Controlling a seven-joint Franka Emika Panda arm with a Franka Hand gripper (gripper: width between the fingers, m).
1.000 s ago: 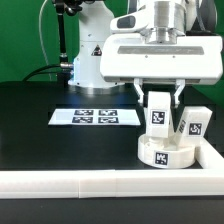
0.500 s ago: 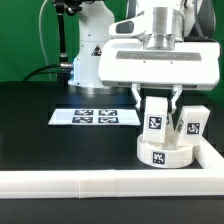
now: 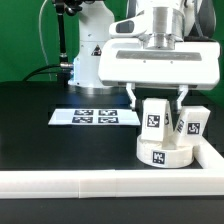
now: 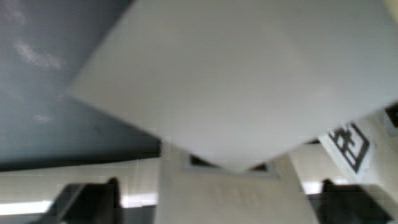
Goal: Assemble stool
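Gripper (image 3: 156,97) hangs at a tilt with its jaws spread, fingers flanking the upright leg (image 3: 154,116) without visibly pinching it; that leg stands on the round seat (image 3: 166,152), a second leg (image 3: 193,123) beside it; these look light, stiff, smooth plastic, best pinched across flat side faces; wrist tilted, arm overhead.

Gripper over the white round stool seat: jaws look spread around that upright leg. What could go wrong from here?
1. The two-finger gripper has open jaws straddling the white blocky tagged leg standing on the white round stool seat; lifting off-centre could clip and tip it.
2. A second white tagged leg stands close on the exterior view's right; a finger could knock it.
3. The seat sits against the white L-shaped rail; a push might shift it.
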